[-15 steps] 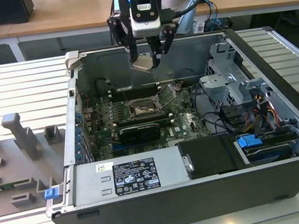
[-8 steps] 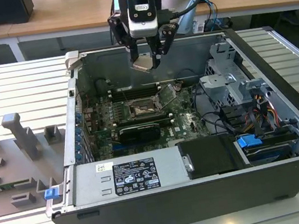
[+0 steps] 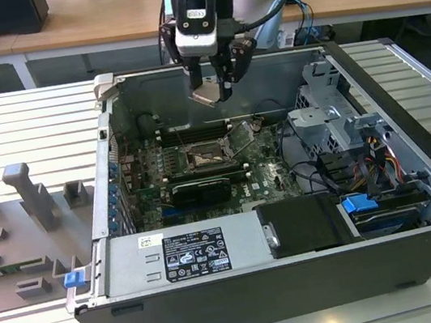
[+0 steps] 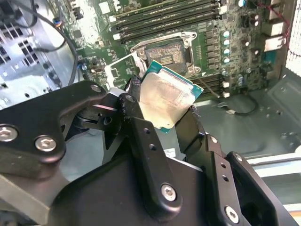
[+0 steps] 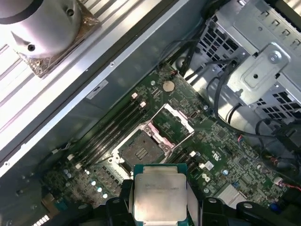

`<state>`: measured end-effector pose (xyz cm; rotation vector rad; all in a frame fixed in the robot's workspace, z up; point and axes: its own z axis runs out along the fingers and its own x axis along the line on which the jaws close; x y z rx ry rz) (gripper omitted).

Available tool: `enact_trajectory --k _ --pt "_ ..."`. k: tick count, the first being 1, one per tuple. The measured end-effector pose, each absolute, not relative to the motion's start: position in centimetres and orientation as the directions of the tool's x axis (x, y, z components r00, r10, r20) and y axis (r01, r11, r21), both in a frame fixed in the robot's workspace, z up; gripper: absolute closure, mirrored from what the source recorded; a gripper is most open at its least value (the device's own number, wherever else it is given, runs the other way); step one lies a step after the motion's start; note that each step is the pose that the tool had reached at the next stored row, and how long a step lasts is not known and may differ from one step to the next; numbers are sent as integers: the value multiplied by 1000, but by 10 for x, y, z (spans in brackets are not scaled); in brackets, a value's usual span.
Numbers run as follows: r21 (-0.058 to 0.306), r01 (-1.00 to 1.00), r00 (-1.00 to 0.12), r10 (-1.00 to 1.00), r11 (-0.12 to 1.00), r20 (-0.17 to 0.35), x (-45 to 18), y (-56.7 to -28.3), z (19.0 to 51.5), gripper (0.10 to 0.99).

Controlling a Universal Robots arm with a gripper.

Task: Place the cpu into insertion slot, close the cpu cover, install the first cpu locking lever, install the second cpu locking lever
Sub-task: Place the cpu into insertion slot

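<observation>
My gripper (image 3: 213, 92) hangs above the open computer case, shut on the cpu (image 3: 209, 95), a pale silvery square chip held tilted between the two black fingers. In both wrist views the cpu (image 4: 164, 96) (image 5: 159, 195) sits pinched by its opposite edges. Below it on the green board lies the insertion slot (image 3: 208, 156) (image 4: 167, 52) (image 5: 140, 148), its dark centre bare inside a metal rim. The cpu cover (image 3: 242, 135) (image 5: 171, 122) stands swung open beside the slot. The chip is well above the slot and touches nothing else.
Long black memory slots (image 3: 194, 132) run just behind the socket, and a black card (image 3: 196, 191) lies in front of it. A power supply box (image 3: 185, 252) fills the case's front; a metal drive cage (image 3: 330, 110) with cables stands at the exterior view's right. A grey fixture (image 3: 26, 208) lies outside.
</observation>
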<state>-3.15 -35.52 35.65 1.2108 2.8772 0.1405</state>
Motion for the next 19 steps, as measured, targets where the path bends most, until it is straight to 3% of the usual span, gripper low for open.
enact_trajectory --k 19 --pt "89 861 -504 864 501 19 -32 -355 351 545"
